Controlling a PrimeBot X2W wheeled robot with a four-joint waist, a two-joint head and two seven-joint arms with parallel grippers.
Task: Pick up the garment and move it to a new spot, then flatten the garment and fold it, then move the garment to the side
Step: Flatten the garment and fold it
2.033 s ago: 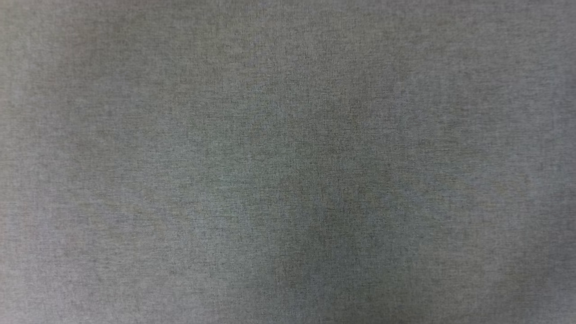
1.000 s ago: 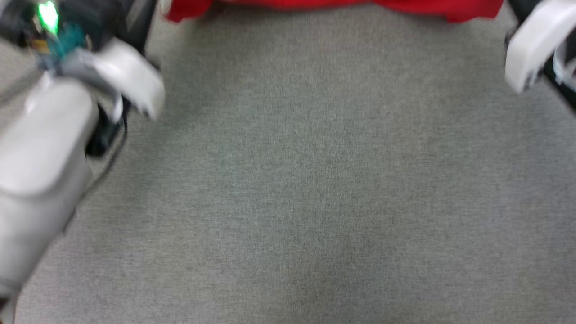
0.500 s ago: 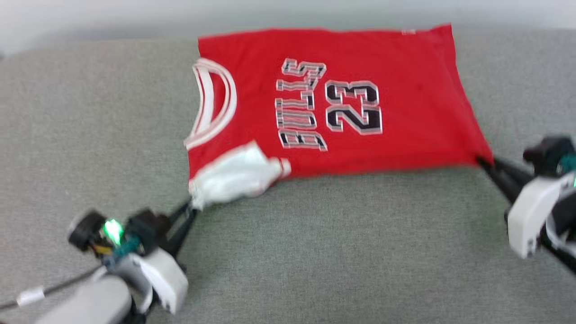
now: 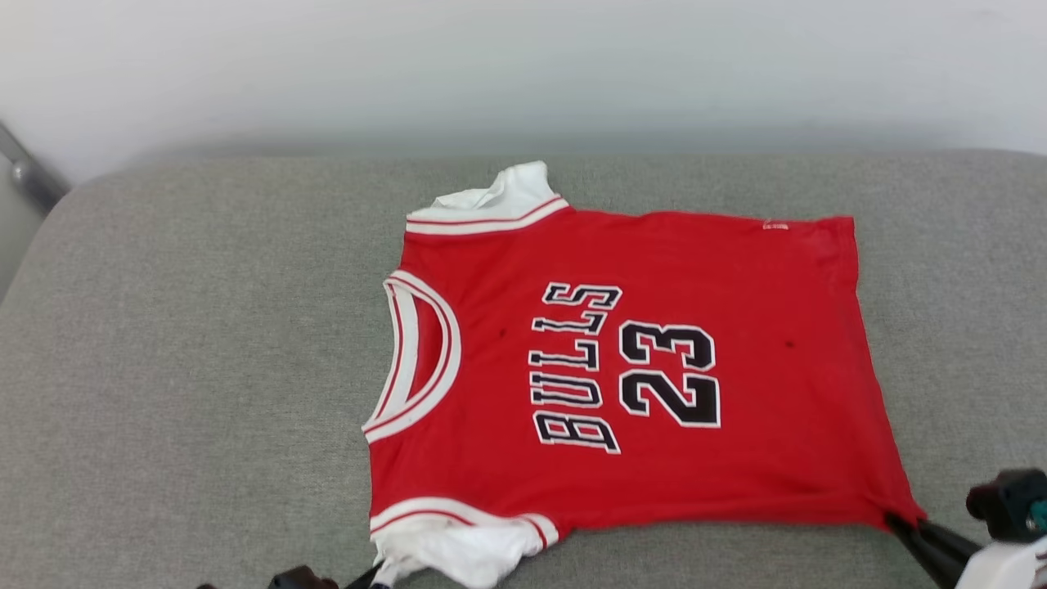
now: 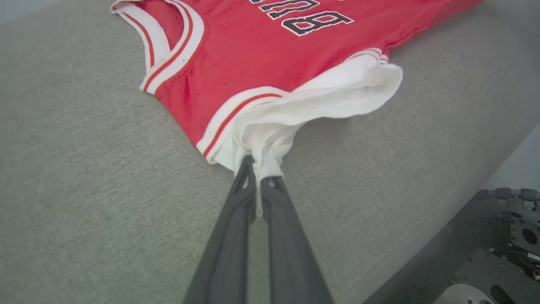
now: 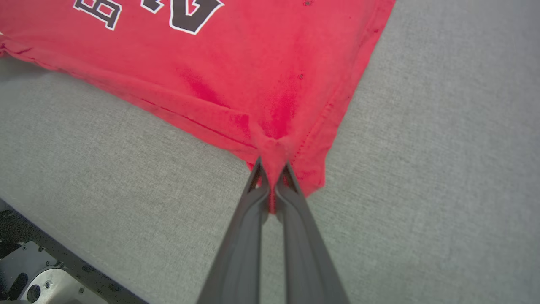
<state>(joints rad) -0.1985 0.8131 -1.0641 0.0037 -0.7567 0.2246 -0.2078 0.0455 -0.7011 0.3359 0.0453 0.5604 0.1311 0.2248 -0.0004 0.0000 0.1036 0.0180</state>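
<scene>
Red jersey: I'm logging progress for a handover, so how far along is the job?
Looks done: the red jersey T-shirt with white sleeves lies spread, print up, on the grey fabric surface. In hand: left gripper shut on the near sleeve, right gripper shut on the near hem corner, seemingly flattening. Remaining: the far sleeve is crumpled, nothing is folded, nothing set aside.

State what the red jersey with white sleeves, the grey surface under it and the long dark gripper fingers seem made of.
Red jersey: soft matt cloth, probably knit; it puckers where pinched. Grey surface: woven upholstery fabric, flecked weave showing, corner rounded like padding. Dark fingers: smooth matt plastic or rubber; unclear which.
</scene>
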